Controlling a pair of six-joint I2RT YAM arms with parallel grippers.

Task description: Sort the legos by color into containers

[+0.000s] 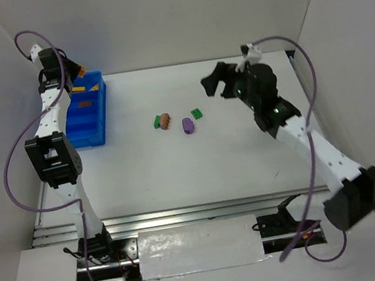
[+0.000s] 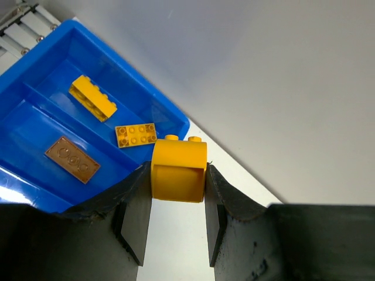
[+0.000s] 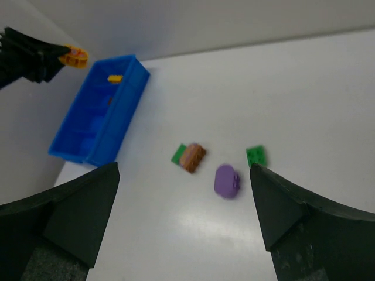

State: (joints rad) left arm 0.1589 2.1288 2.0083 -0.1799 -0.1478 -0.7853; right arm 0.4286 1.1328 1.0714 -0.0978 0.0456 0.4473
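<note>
Left wrist: lego (image 2: 179, 159) inside end effector (image 2: 177, 175)

Three yellow legos (image 2: 179, 171), two brown (image 2: 72, 159), two green (image 3: 255, 156), one purple (image 3: 227, 180).

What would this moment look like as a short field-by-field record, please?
left gripper: shut on a yellow block, raised near the far end of the bin
right gripper: open, empty, raised over the table
blue bin: two yellow blocks in one compartment, brown plate in the next
loose on table: pinkish-brown lump touching a green piece, purple oval, green block
</note>
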